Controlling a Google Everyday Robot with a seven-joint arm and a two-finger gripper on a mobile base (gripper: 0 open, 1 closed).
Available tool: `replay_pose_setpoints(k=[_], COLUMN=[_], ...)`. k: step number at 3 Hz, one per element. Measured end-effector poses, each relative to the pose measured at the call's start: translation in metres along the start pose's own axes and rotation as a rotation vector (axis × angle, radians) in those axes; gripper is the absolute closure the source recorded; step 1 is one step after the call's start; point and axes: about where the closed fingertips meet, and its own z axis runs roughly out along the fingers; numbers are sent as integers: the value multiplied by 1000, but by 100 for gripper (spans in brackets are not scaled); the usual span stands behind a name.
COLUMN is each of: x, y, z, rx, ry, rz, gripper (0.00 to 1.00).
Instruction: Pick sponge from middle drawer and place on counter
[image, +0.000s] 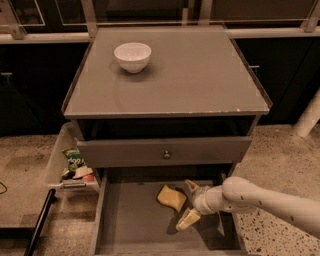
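The pale-yellow sponge (172, 198) lies flat on the floor of the open middle drawer (135, 225), near its back middle. My gripper (189, 202) is inside the drawer just to the right of the sponge, its two cream-yellow fingers (187, 219) spread apart, one above and one below the sponge's right edge. The fingers hold nothing. The white arm reaches in from the lower right. The grey counter (200, 75) is the cabinet top above.
A white bowl (132, 56) stands on the counter at the back left. A closed drawer front with a small knob (166, 155) sits above the open drawer. A clear bin of snack packets (72, 165) hangs at the cabinet's left. A white post (307, 117) stands at the right.
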Motion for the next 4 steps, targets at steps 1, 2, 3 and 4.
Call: replay_pose_setpoints(k=[1, 2, 3, 4], x=[12, 22, 23, 23], y=[-13, -19, -25, -26], z=[29, 54, 69, 69], rx=[-2, -15, -28, -27], ry=[-12, -13, -29, -30], rz=[9, 29, 74, 75], gripper=[0, 0, 0, 19])
